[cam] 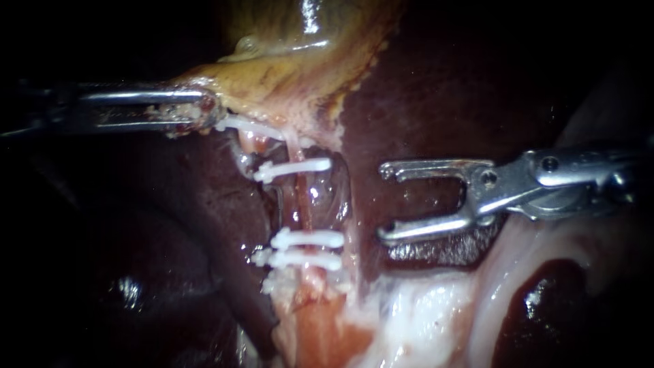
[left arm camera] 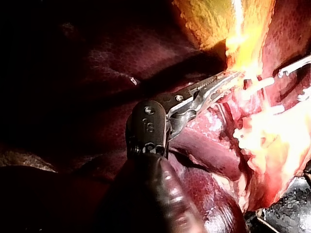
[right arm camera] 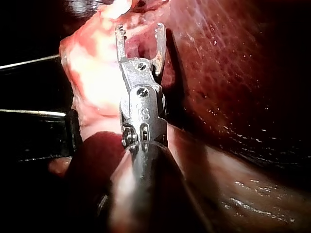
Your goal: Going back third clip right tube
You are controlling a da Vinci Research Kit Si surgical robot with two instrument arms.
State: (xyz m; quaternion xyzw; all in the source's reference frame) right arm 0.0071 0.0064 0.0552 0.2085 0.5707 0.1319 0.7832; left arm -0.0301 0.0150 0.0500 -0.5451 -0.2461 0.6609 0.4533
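Observation:
A pale pink tube runs down from the yellow-green gallbladder. It carries three white clips: one high and two close together lower down. Another white clip lies just beside my left instrument, whose jaws are shut on the gallbladder's lower edge. My right instrument stands to the right of the tube over the liver, its forked jaws open and empty. In the right wrist view its jaws gape before pale tissue.
White fatty tissue spreads below the right instrument. Dark liver lies left of the tube. In the left wrist view my left instrument reaches into bright glare, with the right instrument's jaw tips beyond it.

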